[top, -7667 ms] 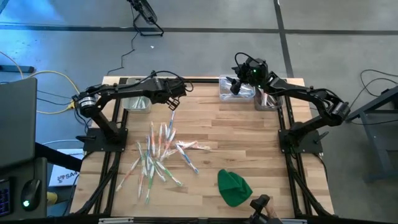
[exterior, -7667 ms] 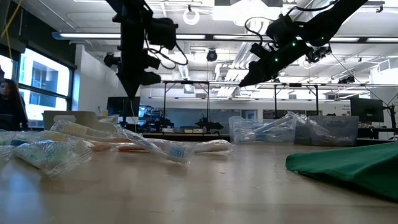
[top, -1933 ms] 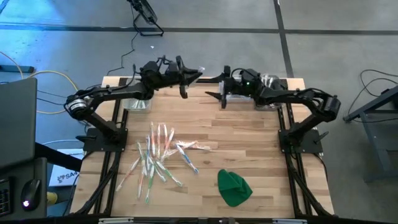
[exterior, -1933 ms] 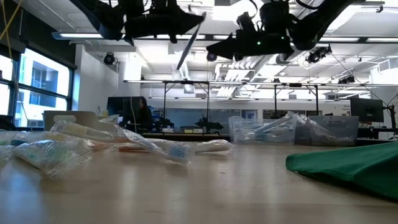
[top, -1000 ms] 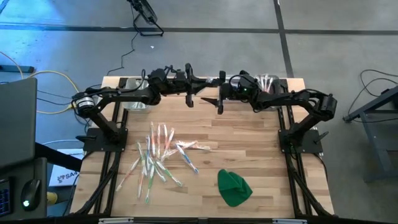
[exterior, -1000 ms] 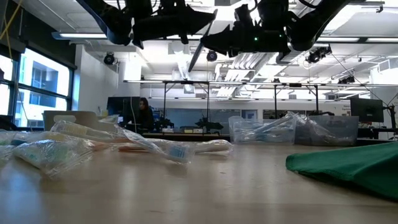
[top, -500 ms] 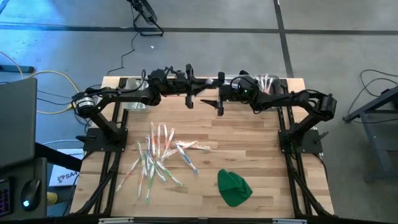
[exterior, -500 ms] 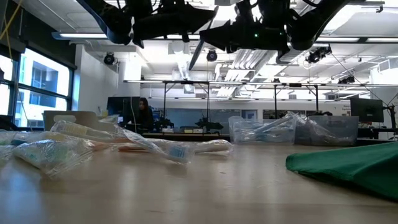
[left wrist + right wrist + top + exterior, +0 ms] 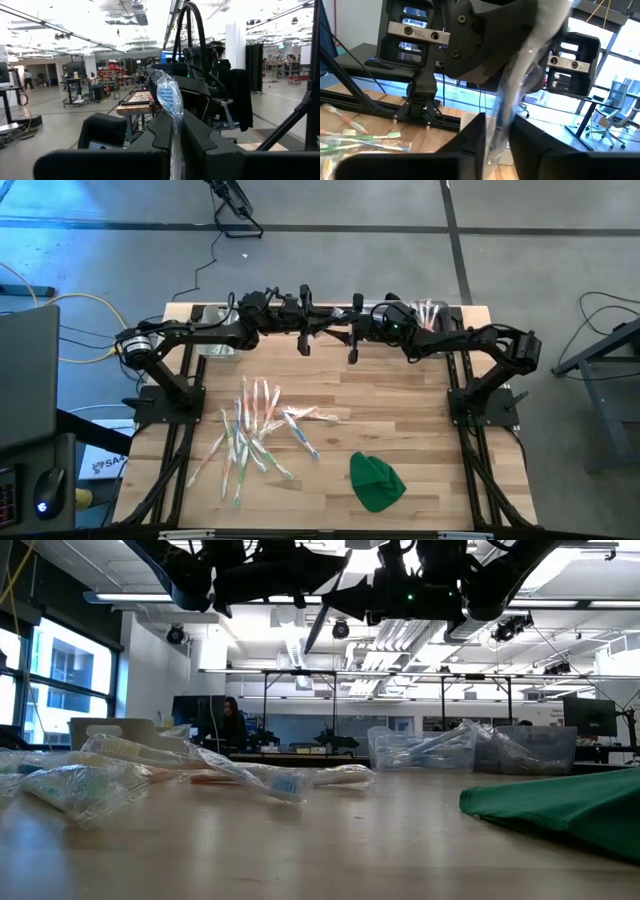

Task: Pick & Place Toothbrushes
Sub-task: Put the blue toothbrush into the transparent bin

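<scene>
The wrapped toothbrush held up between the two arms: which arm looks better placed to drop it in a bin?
Right, probably. Both grippers, left and right, meet on the toothbrush, but the bins sit beside the right arm.

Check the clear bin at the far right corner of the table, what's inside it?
In the clear bin there are wrapped toothbrushes, one with a blue handle. Wrappers and bin walls blur the rest, so no count. In the high view the right arm covers most of it.

Wooden table (image 9: 400,400), loaded.
Bears scattered toothbrushes (image 9: 255,430), green cloth (image 9: 376,481), clear bins (image 9: 428,315) along far edge.
</scene>
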Controlling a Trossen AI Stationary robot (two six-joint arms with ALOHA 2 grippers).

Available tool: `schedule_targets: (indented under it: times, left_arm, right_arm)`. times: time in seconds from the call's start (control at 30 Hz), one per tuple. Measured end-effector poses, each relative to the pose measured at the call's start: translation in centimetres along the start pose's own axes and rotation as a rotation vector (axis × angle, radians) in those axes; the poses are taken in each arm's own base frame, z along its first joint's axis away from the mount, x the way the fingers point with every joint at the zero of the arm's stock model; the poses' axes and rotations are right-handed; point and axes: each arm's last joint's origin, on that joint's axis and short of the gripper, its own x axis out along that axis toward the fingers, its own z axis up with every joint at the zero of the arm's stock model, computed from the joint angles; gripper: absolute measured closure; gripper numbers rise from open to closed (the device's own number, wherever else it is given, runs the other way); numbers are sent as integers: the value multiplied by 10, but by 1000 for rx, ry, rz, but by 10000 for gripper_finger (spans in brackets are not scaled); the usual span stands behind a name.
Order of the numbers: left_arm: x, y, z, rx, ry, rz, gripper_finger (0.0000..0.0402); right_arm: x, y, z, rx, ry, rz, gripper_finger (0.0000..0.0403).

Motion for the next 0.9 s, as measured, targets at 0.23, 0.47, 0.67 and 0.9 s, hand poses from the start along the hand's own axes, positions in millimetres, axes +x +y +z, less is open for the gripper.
schedule_targets:
  times: [0.23,0.47,0.67,0.9]
  left_arm:
    - [0,0,0,0,1,-7,385]
    - [0,0,-1,-3,6,-7,385]
    - [0,0,-2,-13,24,7,359]
    - [0,1,-6,-29,65,27,270]
  right_arm:
    - [0,0,1,-2,-5,-2,387]
    - [0,0,1,-2,-5,-1,390]
    - [0,0,0,-1,-1,0,390]
    - [0,0,0,1,-5,3,390]
